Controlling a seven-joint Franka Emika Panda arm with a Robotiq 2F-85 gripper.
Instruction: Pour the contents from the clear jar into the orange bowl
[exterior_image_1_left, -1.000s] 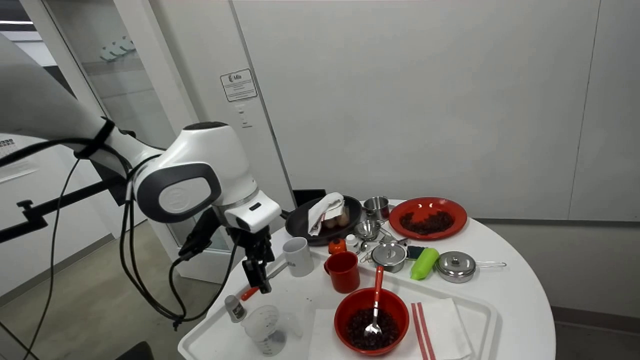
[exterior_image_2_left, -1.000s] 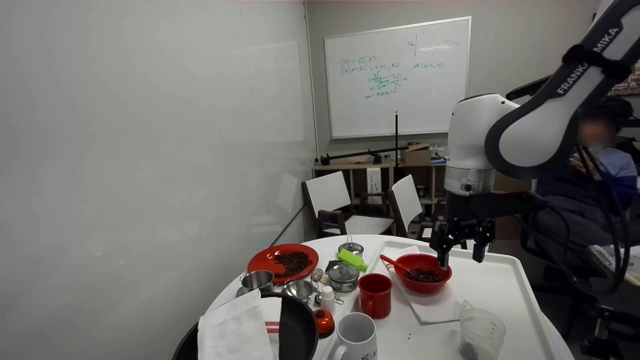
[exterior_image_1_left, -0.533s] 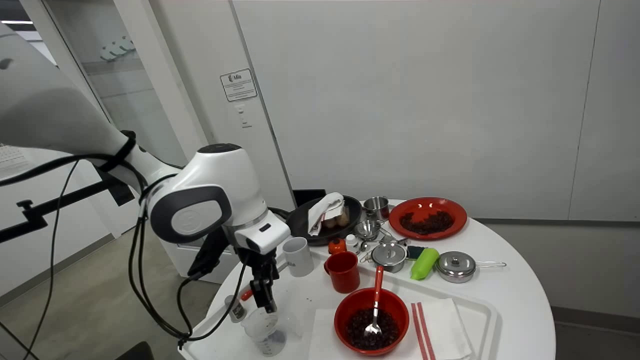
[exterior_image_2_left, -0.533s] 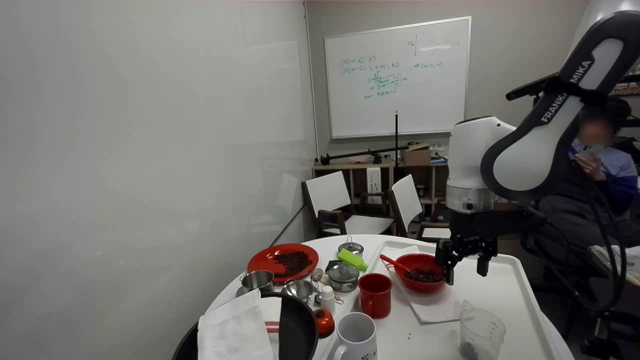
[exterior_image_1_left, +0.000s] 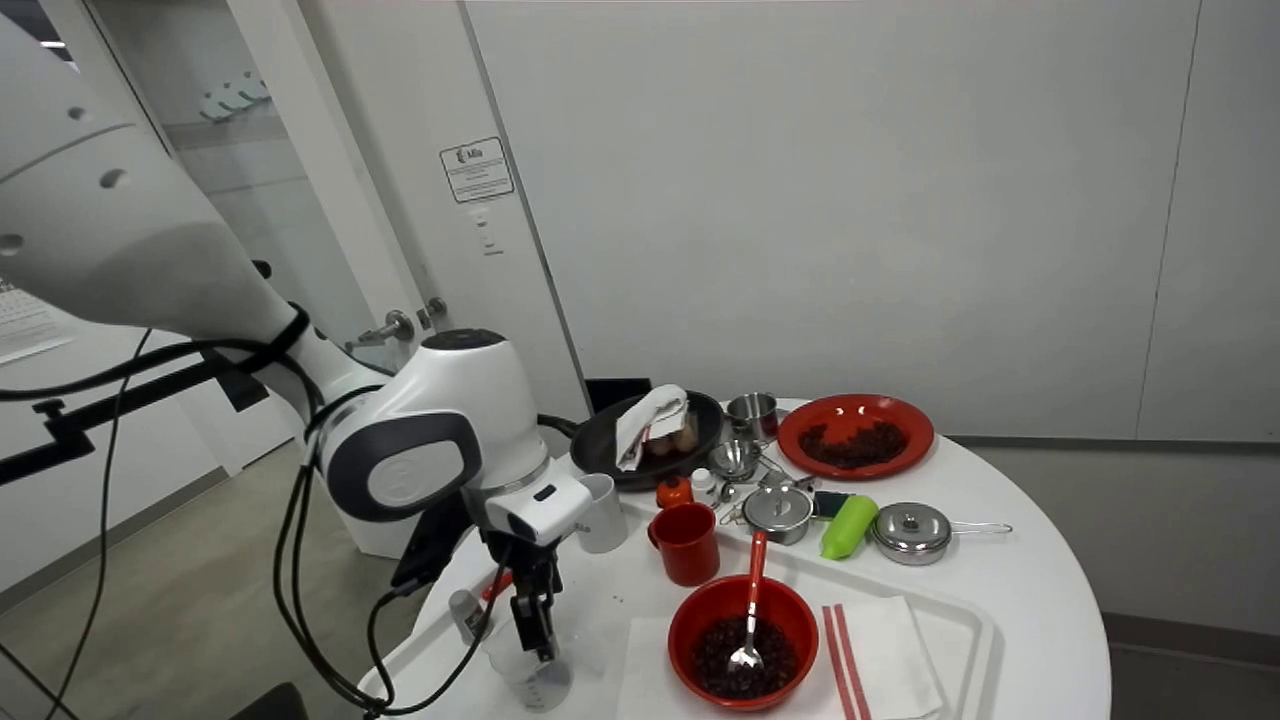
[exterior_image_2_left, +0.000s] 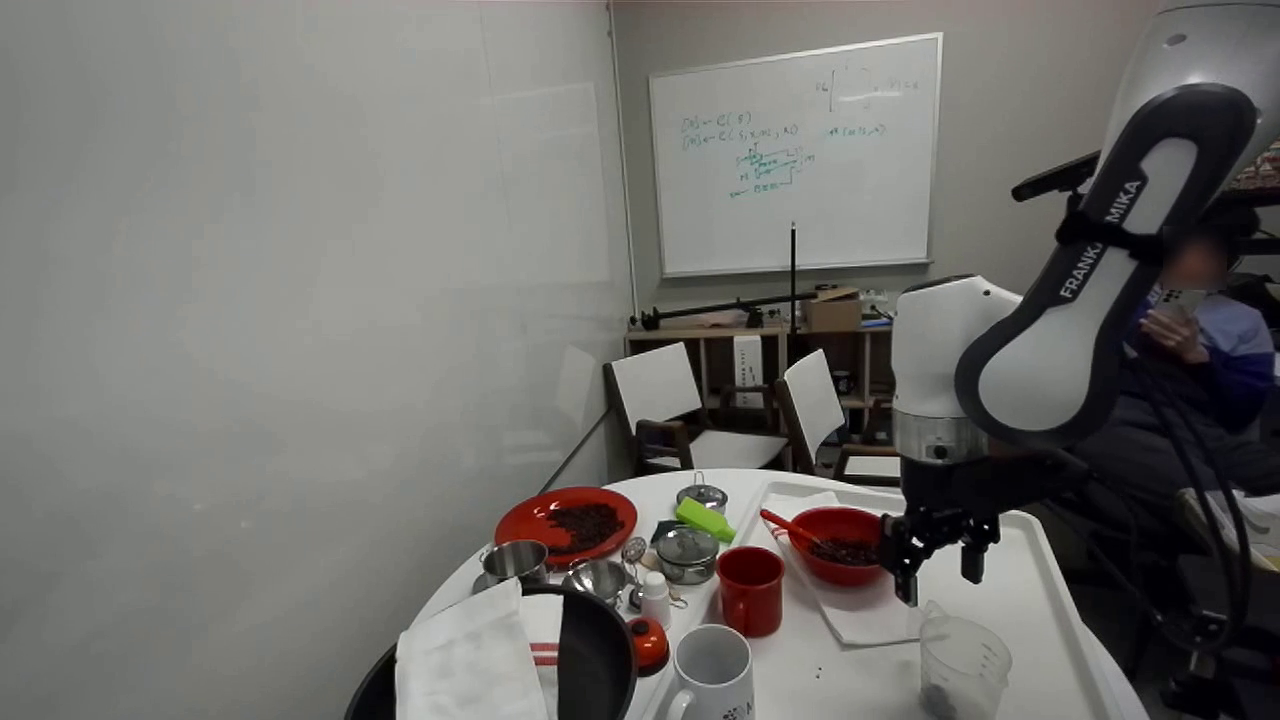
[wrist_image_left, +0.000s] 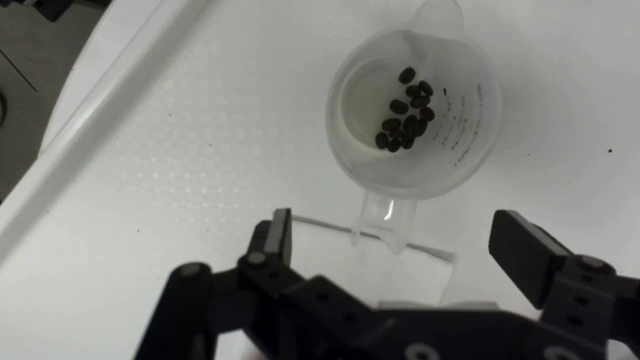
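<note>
The clear jar (wrist_image_left: 410, 177) stands upright on the white tray, with several dark beans at its bottom. It also shows in both exterior views (exterior_image_1_left: 543, 688) (exterior_image_2_left: 962, 655). Its see-through handle (wrist_image_left: 385, 215) points toward my gripper (wrist_image_left: 392, 225). My gripper is open and empty, its fingertips wide apart on either side of the handle in the wrist view. In an exterior view the gripper (exterior_image_2_left: 940, 585) is above the jar, apart from it. The orange-red bowl (exterior_image_1_left: 690, 685) holds dark beans and a red-handled spoon (exterior_image_1_left: 757, 570); it also shows in the other exterior picture (exterior_image_2_left: 838, 574).
A red mug (exterior_image_1_left: 688, 545) and a pale grey mug (exterior_image_1_left: 600, 520) stand at the tray's back edge. A small grey-topped item (exterior_image_1_left: 466, 612) lies beside the jar. A pan (exterior_image_1_left: 600, 455), metal pots, a green bottle (exterior_image_1_left: 850, 527) and a red plate (exterior_image_1_left: 905, 462) stand behind.
The arm has moved down, and the open gripper has come lower, closer to the clear jar. The jar, bowl and other objects have not moved.
</note>
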